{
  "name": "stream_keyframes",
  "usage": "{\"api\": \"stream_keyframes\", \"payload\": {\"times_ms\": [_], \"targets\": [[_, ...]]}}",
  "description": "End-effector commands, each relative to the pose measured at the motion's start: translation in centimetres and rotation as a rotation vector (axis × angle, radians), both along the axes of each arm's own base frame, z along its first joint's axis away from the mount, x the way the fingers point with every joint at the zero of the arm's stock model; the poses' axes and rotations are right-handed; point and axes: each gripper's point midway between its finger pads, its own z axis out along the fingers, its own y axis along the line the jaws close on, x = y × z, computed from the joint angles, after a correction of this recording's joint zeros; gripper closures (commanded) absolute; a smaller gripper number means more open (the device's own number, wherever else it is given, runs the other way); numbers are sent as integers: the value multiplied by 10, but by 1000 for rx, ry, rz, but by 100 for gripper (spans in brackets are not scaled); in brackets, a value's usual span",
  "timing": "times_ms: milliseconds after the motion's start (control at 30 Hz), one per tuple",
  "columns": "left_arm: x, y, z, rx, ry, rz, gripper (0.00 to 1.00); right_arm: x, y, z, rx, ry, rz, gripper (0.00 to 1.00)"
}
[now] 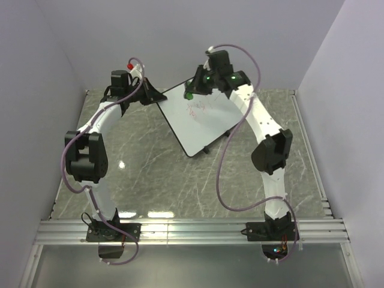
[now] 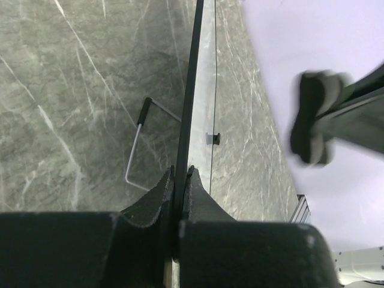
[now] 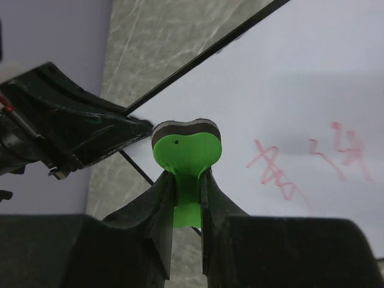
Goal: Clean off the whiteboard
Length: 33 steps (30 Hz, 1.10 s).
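The whiteboard (image 1: 201, 123) is set on the marbled table (image 1: 150, 174). Its rim is pinched at the far left corner by the left gripper (image 2: 180, 175), presumably to steady it against wiping. A green eraser (image 3: 186, 144) is clamped by its stem in the right gripper (image 3: 187, 180) at the whiteboard's far edge, beside red scribbles (image 3: 276, 174) not yet wiped. Plain pale walls (image 1: 180, 36) are seen behind the whiteboard.

We read no legible text: the whiteboard (image 3: 312, 78) bears only faint red scribbles (image 3: 275, 172), which we cannot decipher.
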Motion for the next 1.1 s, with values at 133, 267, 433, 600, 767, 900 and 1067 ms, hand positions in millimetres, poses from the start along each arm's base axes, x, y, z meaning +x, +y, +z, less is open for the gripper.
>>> {"api": "stream_keyframes", "payload": {"times_ms": [133, 267, 433, 600, 767, 900, 1067], "targets": [[-38, -15, -70, 207, 117, -54, 100, -3, 46, -49, 23, 121, 42, 100], [-48, -16, -68, 203, 116, -62, 100, 5, 35, -81, -49, 170, -20, 100], [-55, -14, -69, 209, 121, -64, 100, -2, 13, -122, -148, 233, -71, 100], [-55, -13, -66, 217, 119, -61, 100, -24, -22, -173, -288, 312, -124, 100], [-53, -15, -59, 206, 110, -60, 100, -69, -47, -217, -353, 375, -118, 100], [-53, -16, -57, 201, 104, -63, 100, -94, -58, -238, -363, 421, -106, 100], [-52, -16, -55, 201, 101, -64, 100, -108, -55, -240, -370, 429, -91, 100]]}}
